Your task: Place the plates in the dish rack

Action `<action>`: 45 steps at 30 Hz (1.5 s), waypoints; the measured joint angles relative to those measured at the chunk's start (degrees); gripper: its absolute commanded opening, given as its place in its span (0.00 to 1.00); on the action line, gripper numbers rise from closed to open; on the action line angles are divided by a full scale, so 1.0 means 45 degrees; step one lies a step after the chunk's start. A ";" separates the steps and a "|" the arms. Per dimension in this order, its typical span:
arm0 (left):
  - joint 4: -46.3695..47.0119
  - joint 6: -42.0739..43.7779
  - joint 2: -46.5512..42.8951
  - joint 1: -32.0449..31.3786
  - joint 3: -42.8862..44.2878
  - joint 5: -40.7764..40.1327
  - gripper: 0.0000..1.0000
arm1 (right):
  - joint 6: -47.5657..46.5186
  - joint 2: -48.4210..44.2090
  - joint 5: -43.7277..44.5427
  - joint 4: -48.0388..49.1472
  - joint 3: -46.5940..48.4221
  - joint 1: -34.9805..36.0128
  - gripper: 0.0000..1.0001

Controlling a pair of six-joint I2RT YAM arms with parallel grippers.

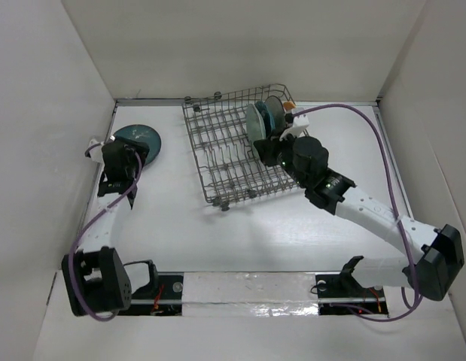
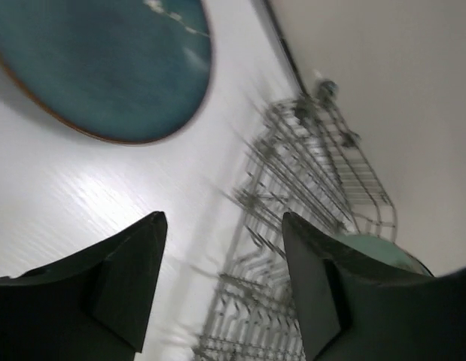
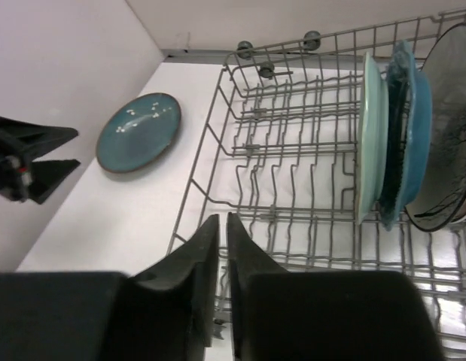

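The grey wire dish rack (image 1: 225, 154) stands mid-table. Several plates stand upright in its right end: pale mint (image 3: 370, 128), scalloped teal (image 3: 409, 124), then cream with dark branches (image 3: 451, 113); an orange-brown edge (image 1: 290, 104) shows behind them. The dark teal speckled plate (image 1: 138, 141) lies flat on the table at the left, also in the left wrist view (image 2: 105, 60). My left gripper (image 1: 133, 156) is open and empty (image 2: 221, 218) just beside that plate. My right gripper (image 1: 261, 148) is shut and empty (image 3: 222, 226), over the rack's near rim.
White walls enclose the table on the left, back and right. The rack's left rows of tines (image 3: 293, 150) hold nothing. The left gripper (image 3: 29, 162) shows at the left edge of the right wrist view.
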 measured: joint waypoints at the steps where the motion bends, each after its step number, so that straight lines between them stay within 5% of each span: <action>1: 0.0112 -0.0102 0.0500 0.0525 0.0044 -0.0005 0.65 | 0.0044 -0.0083 -0.0087 0.0068 -0.0073 0.0010 0.24; 11: 0.1093 -0.0758 0.4303 0.3536 -0.0126 0.1005 0.70 | 0.0175 -0.1311 -0.0651 0.0204 -0.1287 0.0010 0.34; 19: 0.2346 -0.1515 0.6567 0.3915 -0.0097 0.1642 0.66 | 0.0180 -0.1146 -0.1005 0.0287 -0.1311 0.0010 0.35; 32: 0.5008 -0.2681 0.8820 0.3944 0.0675 0.2414 0.00 | 0.0180 -0.0481 -0.1175 0.0364 -0.1311 0.0010 0.35; 41: 0.7378 -0.2744 0.8155 0.3944 -0.0831 0.2652 0.00 | 0.0185 -0.0481 -0.1355 0.0384 -0.1311 0.0019 0.36; 45: 0.6756 -0.2516 0.6581 0.3939 -0.1583 0.2769 0.00 | 0.0316 -0.0432 -0.1613 0.0413 -0.1263 0.0170 0.45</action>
